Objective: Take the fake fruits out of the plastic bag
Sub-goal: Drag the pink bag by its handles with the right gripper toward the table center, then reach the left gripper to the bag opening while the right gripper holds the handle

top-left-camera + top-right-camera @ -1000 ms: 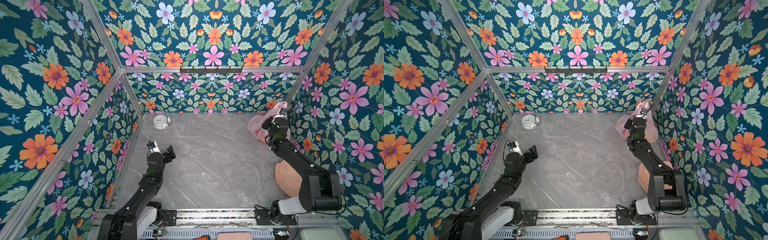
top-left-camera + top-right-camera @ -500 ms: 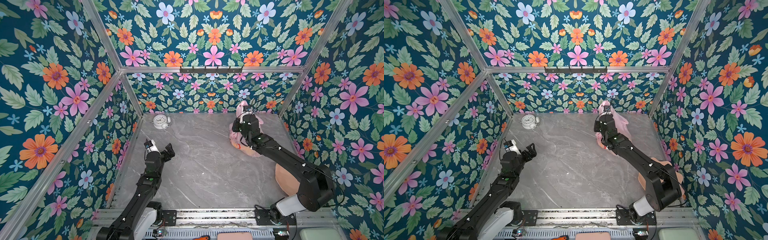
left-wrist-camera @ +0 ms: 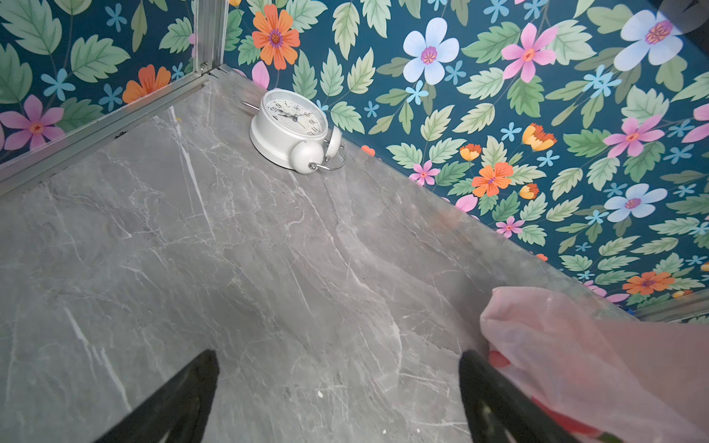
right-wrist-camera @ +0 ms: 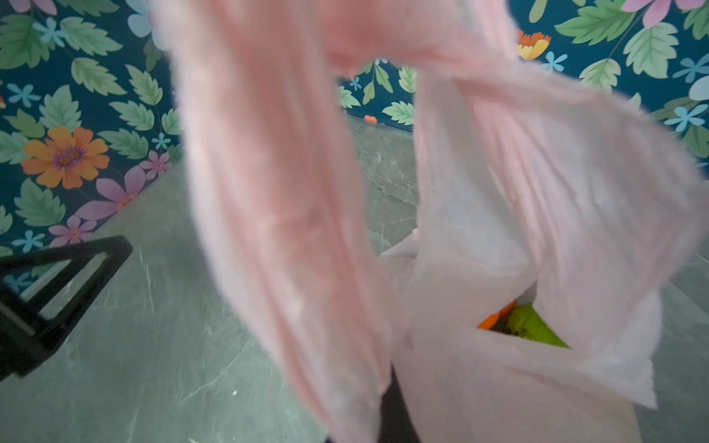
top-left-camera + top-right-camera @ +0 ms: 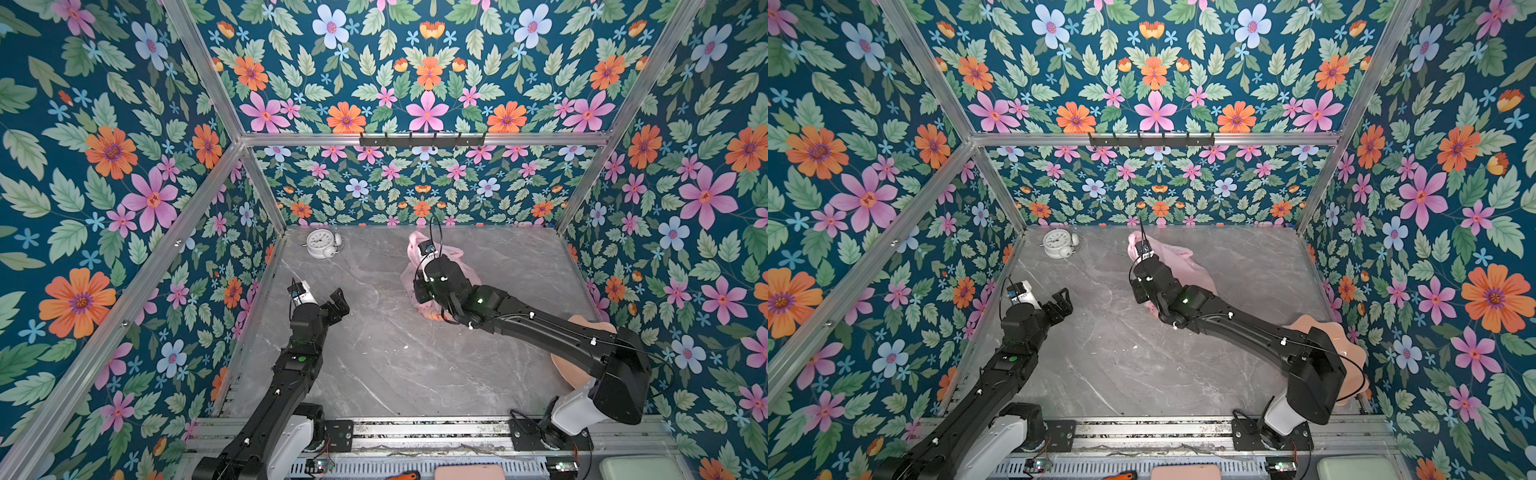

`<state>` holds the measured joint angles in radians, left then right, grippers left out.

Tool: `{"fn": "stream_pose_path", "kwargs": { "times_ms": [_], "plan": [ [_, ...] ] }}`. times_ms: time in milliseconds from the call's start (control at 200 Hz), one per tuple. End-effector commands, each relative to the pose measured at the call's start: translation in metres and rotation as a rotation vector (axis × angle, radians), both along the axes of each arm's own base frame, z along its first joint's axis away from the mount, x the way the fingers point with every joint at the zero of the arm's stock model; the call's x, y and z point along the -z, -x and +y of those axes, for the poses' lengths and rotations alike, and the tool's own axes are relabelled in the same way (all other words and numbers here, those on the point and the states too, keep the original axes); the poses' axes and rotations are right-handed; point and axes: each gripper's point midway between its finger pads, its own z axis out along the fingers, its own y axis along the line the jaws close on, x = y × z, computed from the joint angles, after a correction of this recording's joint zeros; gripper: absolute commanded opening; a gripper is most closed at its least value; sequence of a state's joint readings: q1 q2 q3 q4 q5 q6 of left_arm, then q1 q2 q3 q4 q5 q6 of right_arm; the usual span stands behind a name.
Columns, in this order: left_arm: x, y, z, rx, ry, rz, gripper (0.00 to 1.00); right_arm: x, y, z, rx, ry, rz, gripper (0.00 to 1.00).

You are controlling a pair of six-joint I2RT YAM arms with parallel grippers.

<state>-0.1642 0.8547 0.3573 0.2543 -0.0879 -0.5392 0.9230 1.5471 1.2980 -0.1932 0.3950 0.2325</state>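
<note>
Top views both show the grey marbled bench (image 5: 395,365). The plastic bag (image 5: 453,253) is near the middle of its back edge, hanging from the right tool (image 4: 391,402), which is pinched tight on a handle loop. The bag's long axis runs from the raised loops down to the loaded belly, which leans toward the front edge; the mouth faces up. A scalloped peach bowl (image 5: 1350,345) sits by the right edge. The left tool (image 3: 337,360) hovers wide and empty near the bag. A white alarm clock (image 5: 324,244) lies in the back left corner. Inside the mouth are an orange piece (image 4: 495,318) and a bumpy green fruit (image 4: 537,330). My advice: hold the loop high so the mouth gapes, then reach in from above for fruit, not film.
</note>
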Motion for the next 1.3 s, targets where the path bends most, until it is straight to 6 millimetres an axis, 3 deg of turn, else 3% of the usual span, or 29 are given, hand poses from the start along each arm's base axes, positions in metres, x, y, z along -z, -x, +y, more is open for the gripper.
{"fn": "stream_pose_path", "kwargs": {
  "times_ms": [0,70,295,425,550,720,910,1005,1100,1225,1295],
  "plan": [
    [-0.002,-0.003,0.000,0.002,-0.014,-0.001,1.00,0.011,0.017,-0.011,0.023,0.050,0.041,0.00],
    [-0.001,-0.004,-0.002,0.014,-0.017,0.006,1.00,0.013,0.025,-0.016,0.028,0.037,0.064,0.03],
    [-0.003,-0.013,-0.017,0.083,0.001,0.045,0.99,0.001,0.052,-0.042,0.010,-0.010,0.096,0.58],
    [-0.032,-0.020,-0.040,0.161,0.014,0.134,0.99,-0.012,0.071,-0.061,-0.018,-0.050,0.090,0.74],
    [-0.083,-0.014,-0.085,0.278,-0.051,0.118,1.00,-0.018,0.089,-0.078,-0.046,-0.094,0.075,0.78],
    [-0.151,0.012,-0.151,0.463,-0.103,0.039,0.99,-0.026,0.101,-0.112,0.012,-0.147,0.017,0.79],
    [-0.204,0.051,-0.207,0.609,-0.187,-0.004,0.99,-0.030,0.104,-0.142,0.102,-0.175,-0.040,0.80],
    [-0.209,0.063,-0.234,0.680,-0.240,0.005,0.98,-0.027,0.103,-0.148,0.123,-0.176,-0.052,0.81],
    [-0.203,0.062,-0.251,0.683,-0.295,0.051,0.94,-0.025,0.103,-0.149,0.126,-0.176,-0.054,0.81],
    [-0.191,0.051,-0.256,0.638,-0.358,0.102,0.90,-0.022,0.102,-0.149,0.133,-0.174,-0.051,0.81],
    [-0.188,0.044,-0.252,0.590,-0.387,0.117,0.83,-0.020,0.101,-0.150,0.139,-0.173,-0.050,0.81]
  ]
}}
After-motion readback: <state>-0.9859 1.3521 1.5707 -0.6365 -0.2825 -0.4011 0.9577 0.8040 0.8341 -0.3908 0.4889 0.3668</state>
